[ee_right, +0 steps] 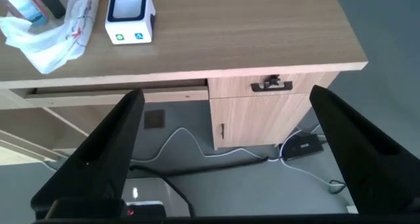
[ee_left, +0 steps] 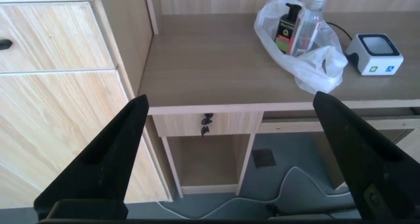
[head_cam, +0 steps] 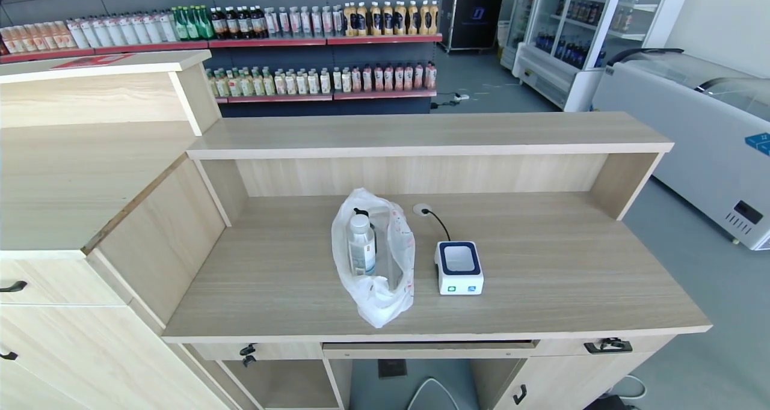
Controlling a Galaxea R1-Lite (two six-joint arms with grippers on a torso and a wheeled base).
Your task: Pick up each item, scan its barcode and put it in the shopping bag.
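Short of the counter's front edge, the left gripper (ee_left: pixel 231 102) and right gripper (ee_right: pixel 226 91) each hold two black wedge-shaped fingers spread wide, while on the pale wood-grain counter (head_cam: pixel 541 266) one crinkled translucent white plastic shopping bag (head_cam: pixel 379 302) holds two upright bottles, a clear white-capped plastic bottle (head_cam: pixel 361 247) and a dark black-capped bottle (ee_left: pixel 287 30), just beside one boxy white barcode scanner (head_cam: pixel 458 267).

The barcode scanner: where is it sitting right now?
In the head view, the barcode scanner sits near the middle of the counter, just to the right of the shopping bag.
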